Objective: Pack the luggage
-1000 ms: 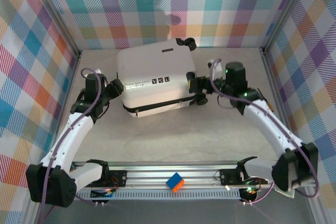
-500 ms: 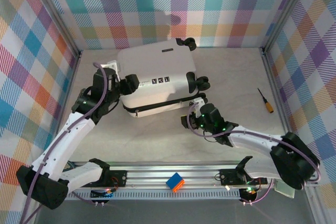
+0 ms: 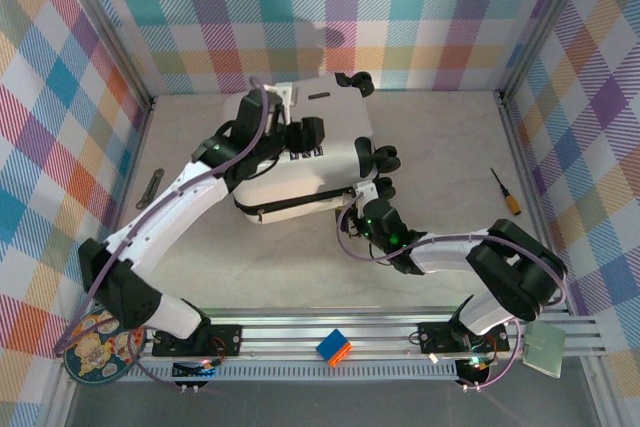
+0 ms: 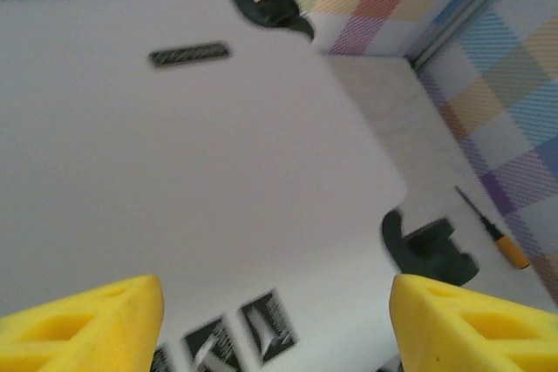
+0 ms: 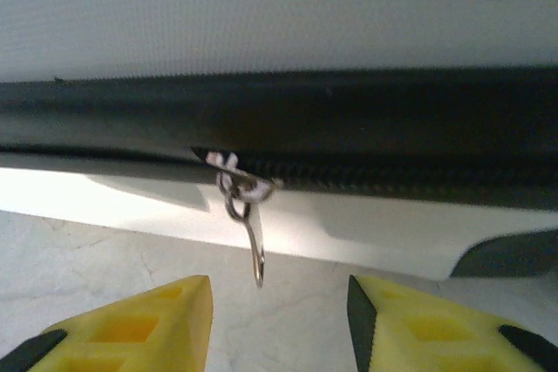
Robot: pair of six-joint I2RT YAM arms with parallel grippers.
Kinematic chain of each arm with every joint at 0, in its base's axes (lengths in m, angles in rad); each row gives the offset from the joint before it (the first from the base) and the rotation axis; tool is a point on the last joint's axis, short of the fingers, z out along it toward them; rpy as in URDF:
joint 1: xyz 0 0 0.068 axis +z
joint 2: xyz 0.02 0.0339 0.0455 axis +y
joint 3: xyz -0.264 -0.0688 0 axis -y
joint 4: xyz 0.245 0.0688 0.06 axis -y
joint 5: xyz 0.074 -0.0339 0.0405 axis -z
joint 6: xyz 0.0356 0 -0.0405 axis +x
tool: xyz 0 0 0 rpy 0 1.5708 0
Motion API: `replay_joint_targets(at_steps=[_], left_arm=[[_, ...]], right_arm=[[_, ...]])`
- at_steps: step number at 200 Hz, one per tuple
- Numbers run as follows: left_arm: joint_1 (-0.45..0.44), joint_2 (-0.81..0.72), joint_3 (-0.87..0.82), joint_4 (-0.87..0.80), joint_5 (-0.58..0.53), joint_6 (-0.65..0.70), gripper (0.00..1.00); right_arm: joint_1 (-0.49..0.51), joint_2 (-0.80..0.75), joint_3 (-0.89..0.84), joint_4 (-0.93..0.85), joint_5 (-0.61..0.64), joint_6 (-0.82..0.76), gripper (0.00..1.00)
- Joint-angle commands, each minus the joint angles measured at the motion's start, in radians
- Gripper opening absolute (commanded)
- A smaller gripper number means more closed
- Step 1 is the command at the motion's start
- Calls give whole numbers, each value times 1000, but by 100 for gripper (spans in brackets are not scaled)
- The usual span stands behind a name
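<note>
Luggage point(image 3: 300, 162) lies flat by the back wall, bare tabletop point(image 3: 300, 267) in front. Left jaws hover apart above its lid; right jaws, low, stand apart just short of the zipper pull point(image 5: 253, 233).

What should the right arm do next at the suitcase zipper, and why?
Probably ease the right end effector forward a little and close on the zipper pull. The pull hangs from the luggage just ahead of the open fingertips, roughly centred in the gap and not yet gripped.
</note>
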Motion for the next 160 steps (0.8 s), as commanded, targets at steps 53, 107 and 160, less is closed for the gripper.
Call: replay_joint_targets(at_steps=[53,107,160], left_arm=[[-79,306,312,126,209,-22,69],[-130,561,511,303,396,-148,70],[-196,782,838,74,337,-121,70]], right_arm=[[25,42,1,154,64,-3,2],[32,28,-19,141,65,-30,0],[33,16,-32,132,76,-27,0]])
